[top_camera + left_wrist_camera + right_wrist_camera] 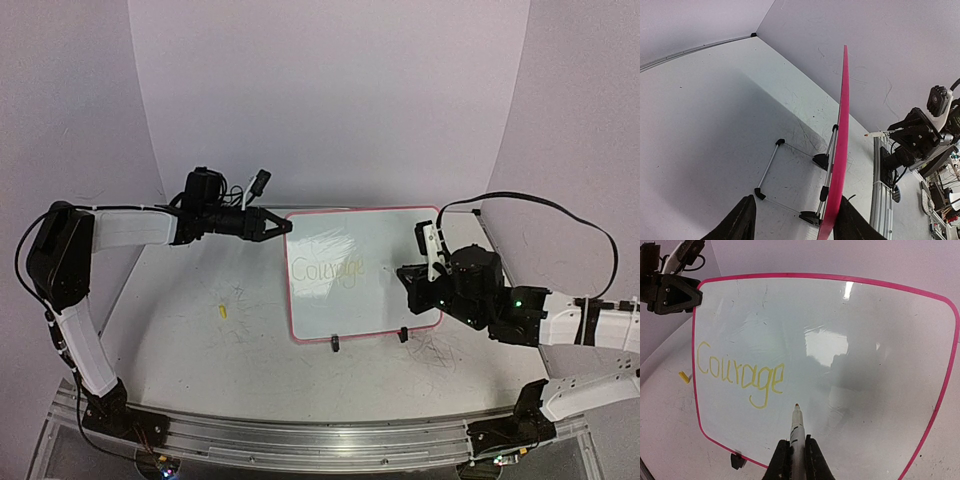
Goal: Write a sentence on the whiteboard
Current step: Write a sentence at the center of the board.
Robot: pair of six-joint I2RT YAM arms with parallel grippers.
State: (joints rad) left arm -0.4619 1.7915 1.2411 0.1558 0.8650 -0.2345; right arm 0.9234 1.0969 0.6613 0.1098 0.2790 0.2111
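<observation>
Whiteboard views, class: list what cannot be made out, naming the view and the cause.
Left wrist: whiteboard seen edge-on, so the sentence is hidden.
Right wrist: tip contact unclear.
Top: marker hidden by the right hand.

Sentence (327, 270) on left half of whiteboard (395, 240)

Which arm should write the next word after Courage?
Right. The right tool grips the marker, tip aimed at the whiteboard just past "Courage". The left tool sits open astride the board's edge, holding no pen.
</observation>
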